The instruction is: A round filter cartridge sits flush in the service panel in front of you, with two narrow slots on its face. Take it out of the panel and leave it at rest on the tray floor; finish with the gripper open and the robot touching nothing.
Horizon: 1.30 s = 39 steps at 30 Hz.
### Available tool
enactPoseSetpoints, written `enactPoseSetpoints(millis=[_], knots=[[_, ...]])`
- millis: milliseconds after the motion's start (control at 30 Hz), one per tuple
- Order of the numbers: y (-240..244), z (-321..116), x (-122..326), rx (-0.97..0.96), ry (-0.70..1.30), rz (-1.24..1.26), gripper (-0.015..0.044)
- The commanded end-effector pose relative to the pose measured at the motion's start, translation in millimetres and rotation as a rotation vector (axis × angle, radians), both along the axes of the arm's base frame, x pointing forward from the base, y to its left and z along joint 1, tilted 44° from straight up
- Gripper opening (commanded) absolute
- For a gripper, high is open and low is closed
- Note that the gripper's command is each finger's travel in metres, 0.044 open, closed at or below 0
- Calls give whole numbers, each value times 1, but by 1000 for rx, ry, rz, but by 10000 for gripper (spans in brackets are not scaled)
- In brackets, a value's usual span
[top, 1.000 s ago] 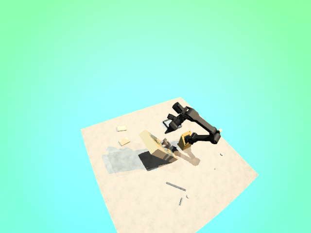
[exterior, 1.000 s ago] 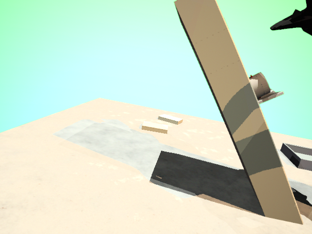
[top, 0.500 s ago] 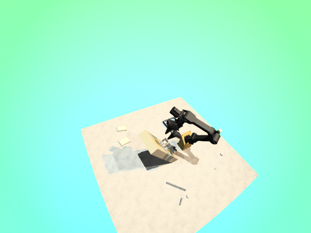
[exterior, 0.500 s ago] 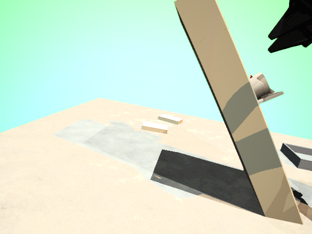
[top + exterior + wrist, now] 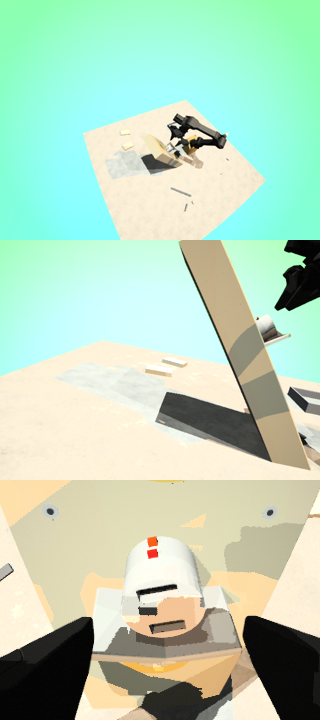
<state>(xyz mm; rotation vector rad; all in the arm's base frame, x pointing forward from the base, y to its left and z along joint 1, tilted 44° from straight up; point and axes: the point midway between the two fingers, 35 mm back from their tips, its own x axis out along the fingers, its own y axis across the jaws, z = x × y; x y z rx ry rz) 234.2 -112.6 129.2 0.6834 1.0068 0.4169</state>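
Note:
The white filter cartridge (image 5: 169,147) (image 5: 266,325) (image 5: 165,577) is out of its hole and lies on a small ledge (image 5: 280,339) (image 5: 106,630) that juts from the front of the leaning panel (image 5: 153,144) (image 5: 206,278) (image 5: 100,545). Its slotted face points outward, and two red-orange marks show on its side. My gripper (image 5: 173,142) (image 5: 283,309) (image 5: 171,627) is open and empty, above and in front of the cartridge. In the wrist view the fingers stand to its left and right, apart from it. The grey tray (image 5: 172,123) (image 5: 297,400) is partly hidden by the arm in the top view and cut off in the exterior view.
An orange-yellow box (image 5: 191,148) stands near the arm's base. Two pale blocks (image 5: 125,132) (image 5: 158,370) lie behind the panel. A grey bar (image 5: 180,191) and a short bar (image 5: 185,207) lie off to the panel's side. The ledge's raised front lip stands below the cartridge's face.

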Motion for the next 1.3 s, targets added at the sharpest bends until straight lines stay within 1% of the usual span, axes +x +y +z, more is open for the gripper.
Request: enactPoseSetpoints(millis=[0, 900, 1000, 1267], knots=[[5, -6, 2, -13, -6, 21, 305], [31, -31, 21, -12, -10, 21, 305], [28, -28, 19, -16, -8, 25, 226], [28, -28, 19, -16, -8, 25, 173]])
